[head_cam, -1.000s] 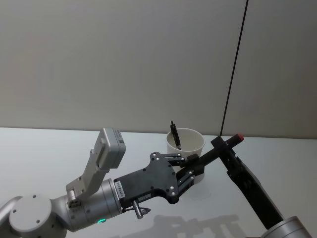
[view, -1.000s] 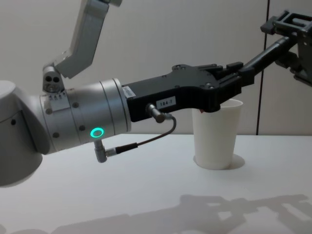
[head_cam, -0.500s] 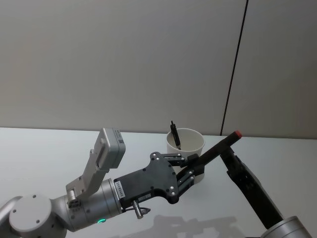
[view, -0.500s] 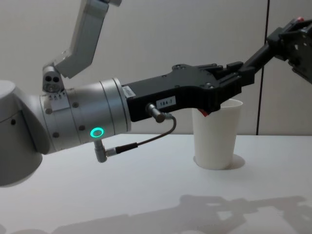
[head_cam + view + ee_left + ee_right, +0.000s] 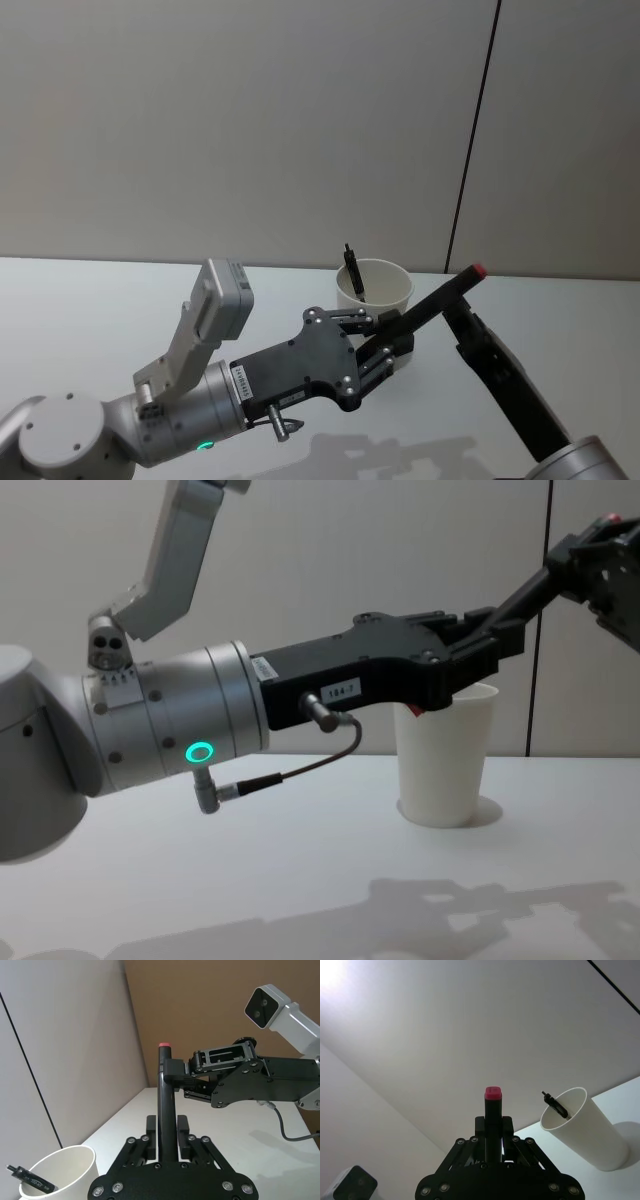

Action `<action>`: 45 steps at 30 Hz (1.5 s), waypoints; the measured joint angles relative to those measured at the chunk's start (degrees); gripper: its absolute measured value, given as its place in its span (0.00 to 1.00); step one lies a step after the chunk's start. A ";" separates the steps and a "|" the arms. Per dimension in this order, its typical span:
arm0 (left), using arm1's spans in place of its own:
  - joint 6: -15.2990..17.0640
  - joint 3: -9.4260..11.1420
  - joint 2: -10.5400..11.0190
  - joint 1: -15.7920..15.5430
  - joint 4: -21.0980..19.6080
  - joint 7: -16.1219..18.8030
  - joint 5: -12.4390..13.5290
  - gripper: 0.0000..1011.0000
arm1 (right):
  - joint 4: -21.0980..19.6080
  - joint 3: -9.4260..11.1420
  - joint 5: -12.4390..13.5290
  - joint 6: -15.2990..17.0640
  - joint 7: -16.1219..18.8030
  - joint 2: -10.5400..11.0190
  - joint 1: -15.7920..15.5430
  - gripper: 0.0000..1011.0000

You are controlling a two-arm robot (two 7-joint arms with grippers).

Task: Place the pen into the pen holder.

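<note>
1. I see the left gripper (image 5: 385, 340) reaching forward at the centre of the scene, just in front of the pen holder (image 5: 378, 293), a white paper cup standing on the white surface (image 5: 120, 300).
2. Its fingers (image 5: 151, 1127) are clamped on the black pen (image 5: 432, 305), one pressed against each side of the barrel.
3. The pen slants up and to the right from those fingers; its red cap (image 5: 477, 270) is the highest point.
4. The right gripper (image 5: 590, 565) is at the right, beside the pen's upper end. In the left wrist view its fingers (image 5: 175, 1067) close on the barrel just below the cap, so both grippers hold the same pen.
5. The held pen is above and to the right of the cup's rim, not inside it.
6. Another dark pen (image 5: 352, 269) already leans inside the cup.
</note>
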 joint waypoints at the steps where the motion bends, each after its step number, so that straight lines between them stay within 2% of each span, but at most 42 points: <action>1: 0.00 0.00 0.00 0.00 0.00 0.00 0.00 0.26 | 0.00 0.00 0.00 0.00 0.00 0.00 0.00 0.19; 4: 0.00 0.00 0.01 0.00 0.00 0.00 0.00 0.33 | 0.00 0.00 0.01 0.00 0.00 0.00 0.00 0.19; 5: 0.00 0.00 0.01 0.00 0.00 0.00 0.00 0.40 | 0.00 0.00 0.00 0.00 0.00 0.00 0.00 0.19; 8: 0.00 0.00 0.01 0.00 0.00 0.00 0.00 0.45 | 0.00 0.02 0.01 0.00 0.00 0.00 -0.01 0.19; 9: 0.00 0.00 0.01 0.00 0.00 0.00 0.00 0.52 | 0.00 0.02 0.01 0.00 0.00 0.01 -0.01 0.19; 16: 0.00 -0.01 0.01 0.00 0.00 0.00 0.00 0.74 | 0.01 0.06 0.01 0.01 -0.01 0.01 -0.01 0.19; 25: 0.00 -0.01 0.01 0.00 -0.01 0.00 -0.03 0.98 | 0.07 0.06 0.02 0.01 -0.03 0.05 0.05 0.19; 32: 0.00 -0.01 0.01 0.00 -0.01 0.00 -0.03 0.99 | 0.64 -0.12 -0.62 -0.35 0.06 0.50 0.95 0.19; 45: 0.00 -0.01 0.01 0.00 -0.01 0.00 -0.03 0.99 | 2.14 0.07 -4.77 -2.66 0.06 2.37 3.43 0.19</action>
